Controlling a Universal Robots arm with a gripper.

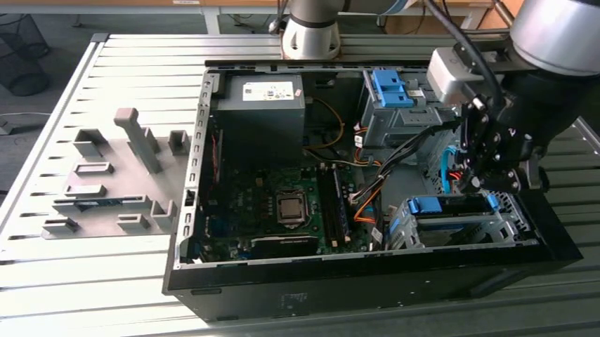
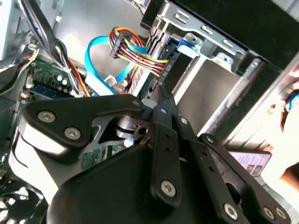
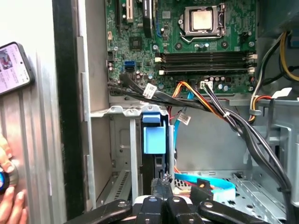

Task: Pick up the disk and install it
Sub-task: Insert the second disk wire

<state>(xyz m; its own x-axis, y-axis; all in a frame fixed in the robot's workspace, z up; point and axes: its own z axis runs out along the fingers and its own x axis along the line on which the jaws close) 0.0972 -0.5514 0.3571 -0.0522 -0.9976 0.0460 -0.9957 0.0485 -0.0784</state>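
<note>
Disk (image 3: 154, 140), with its blue carrier, sits upright in the drive cage (image 3: 119, 154) inside the case (image 1: 375, 281), directly beyond the fingers (image 3: 162, 184). Fingers are drawn narrow, tips together, holding nothing, just short of the disk's edge.

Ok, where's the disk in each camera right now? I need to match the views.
Exterior view: the disk sits in the drive cage, low at the exterior view's right, blue carrier showing.
Second wrist view: the disk shows as a blue carrier end in the drive cage.
First wrist view: the disk stands edge-on inside the drive cage.
Shared landmark: the metal drive cage around it.
</note>
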